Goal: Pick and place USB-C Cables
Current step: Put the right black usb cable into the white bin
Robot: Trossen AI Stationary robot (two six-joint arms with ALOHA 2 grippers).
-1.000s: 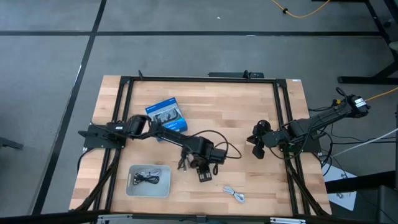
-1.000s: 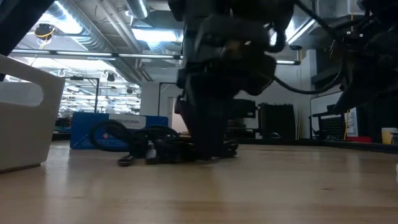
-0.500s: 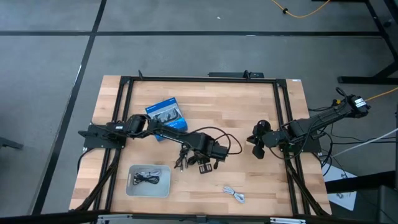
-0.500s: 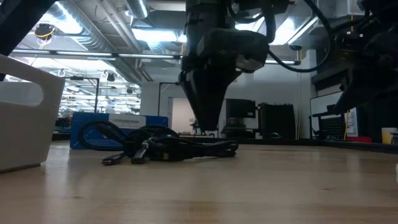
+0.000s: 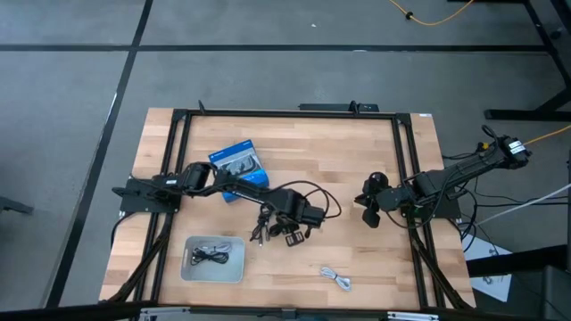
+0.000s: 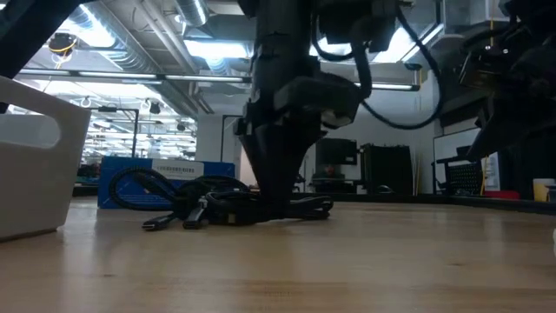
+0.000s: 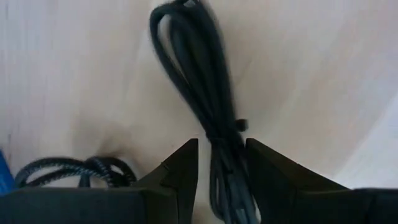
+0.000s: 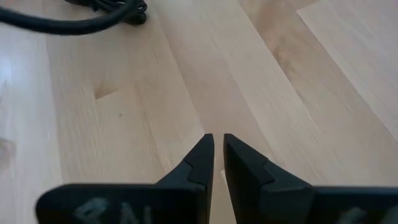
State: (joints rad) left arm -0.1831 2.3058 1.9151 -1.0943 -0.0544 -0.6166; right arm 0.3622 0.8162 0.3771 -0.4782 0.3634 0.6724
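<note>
Your left pincer (image 7: 221,171) is down at the middle of the desk (image 5: 357,160), its fingers partly open and straddling a black USB-C cable bundle (image 7: 205,112) that lies flat on the wood; they do not look closed on it yet. Close just at the tie, where the strands are gathered, so no loop slips out. Lift straight up before you swing toward the white tray (image 5: 189,267), which already holds a black cable (image 5: 209,256). A white cable (image 5: 336,279) lies near the front edge. Your right pincer (image 8: 216,163) waits nearly closed and empty at the desk's right side.
</note>
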